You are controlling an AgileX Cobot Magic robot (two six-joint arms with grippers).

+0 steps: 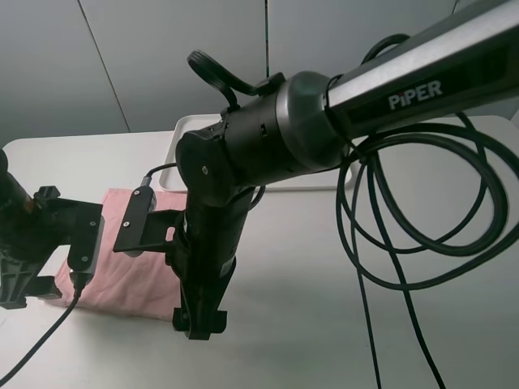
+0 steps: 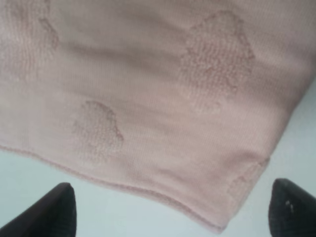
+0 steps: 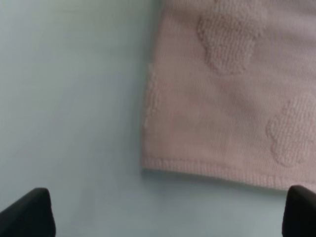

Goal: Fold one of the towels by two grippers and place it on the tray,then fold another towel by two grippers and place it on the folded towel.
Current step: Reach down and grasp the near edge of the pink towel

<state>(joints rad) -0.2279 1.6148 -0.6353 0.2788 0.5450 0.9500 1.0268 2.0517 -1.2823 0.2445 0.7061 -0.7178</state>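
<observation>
Right gripper [image 3: 165, 215], nearest the camera: spread fully, nothing in it, low over the table [image 1: 308, 308] at one near corner of the pink towel [image 1: 134, 279], hem just ahead of it. Left gripper [image 2: 173, 219] same: fully spread, empty, straddling the other near corner. My read: you've got one pincer per corner so you can pinch that near edge and fold it toward the far edge. Towel lies flat; long axis looks to run left-right between the arms, near hem facing the robot. Beyond it, the tray [image 1: 188, 128] sits at the table's far side; the right arm [image 1: 268, 138] hides most of it, so you can't tell whether the cream towel is on it.
</observation>
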